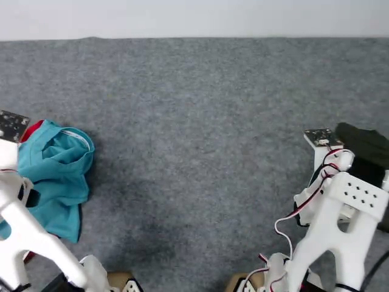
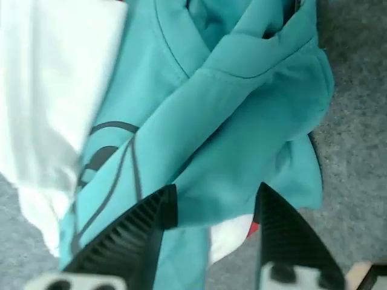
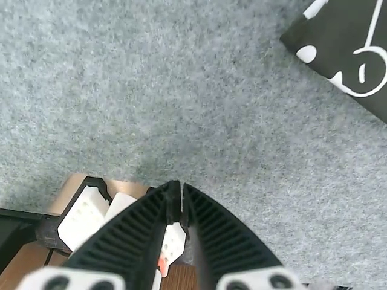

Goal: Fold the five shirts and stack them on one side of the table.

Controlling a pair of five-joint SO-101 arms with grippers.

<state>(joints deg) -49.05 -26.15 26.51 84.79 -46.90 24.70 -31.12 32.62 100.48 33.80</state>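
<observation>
**Tabletop** (image 1: 200, 121): grey felt, meeting a white wall (image 1: 194, 18) at 12 o'clock.

**Teal shirt** (image 1: 55, 176): a crumpled heap at the 9 o'clock edge of the tabletop, with the collar opening towards 12 o'clock. The left wrist view shows the teal shirt (image 2: 242, 109) in loose folds with a dark line graphic.

**Red cloth** (image 1: 33, 129): a sliver at the heap's 11 o'clock side, touching the teal shirt and partly beneath it.

**White cloth** (image 2: 54, 90): bunched against the teal shirt and touching it.

**Black shirt** (image 1: 364, 146): at the 3 o'clock edge, partly hidden by the right arm (image 1: 334, 225) and well apart from the heap. In the right wrist view one corner of the black shirt (image 3: 344, 48) lies flat and carries white print.

**Left arm** (image 1: 24, 225): white, at 8 o'clock, crossing the lower part of the heap.

**Left gripper** (image 2: 214, 202): over the teal shirt. Its fingers (image 2: 133, 235) are apart, with teal cloth visible between them. Whether they touch the cloth cannot be told.

**Right arm**: white, at 4 o'clock, with red and white wires along it.

**Right gripper** (image 3: 181, 190): above bare felt near the 6 o'clock edge. Its fingers (image 3: 139, 235) are together with nothing between them.
</observation>
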